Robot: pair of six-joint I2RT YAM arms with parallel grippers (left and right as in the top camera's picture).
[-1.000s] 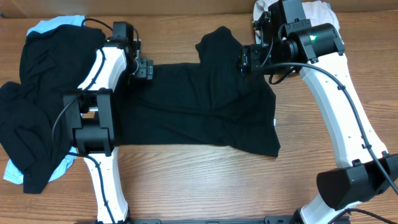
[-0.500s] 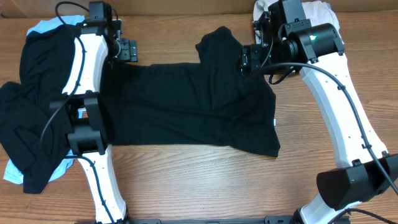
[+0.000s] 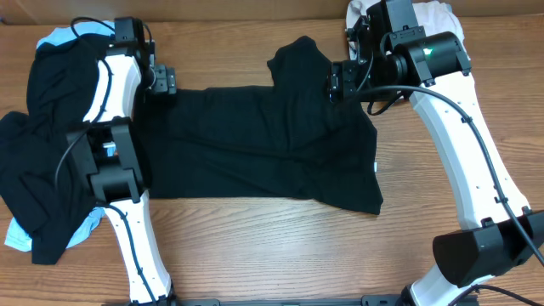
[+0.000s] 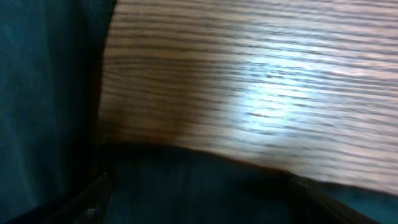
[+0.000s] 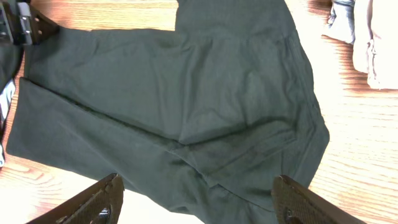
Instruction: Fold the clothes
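At the far left a pile of clothes [image 3: 42,161], black with a light blue garment [image 3: 64,36] showing at its top and bottom, lies heaped on the counter [image 3: 280,246]; nothing there has changed.

The left gripper [image 3: 163,81] is what has just moved. A second ago it was further right, over the upper left part of the black shirt [image 3: 272,144]. It has since swung left and now sits at the shirt's top left corner, close to the pile. In the left wrist view, blurred by motion, its fingers [image 4: 93,196] stand wide apart at the frame's bottom corners with dark cloth low between them, so it looks open and holds nothing.

The shirt lies spread across the middle of the counter, mostly flat. One sleeve pokes up toward the back edge, there are shallow wrinkles near the right side, and a small white label [image 3: 376,167] shows at the right hem. It is not yet folded.

The right gripper [image 3: 336,82] has not shifted in that time. It hangs above the shirt's upper right shoulder, fingers parted and empty in its own view. Cream garments [image 3: 442,15] lie behind it at the back right.

My judgement is that the left arm is lining up on the left corner to match the right, ready for a first fold.
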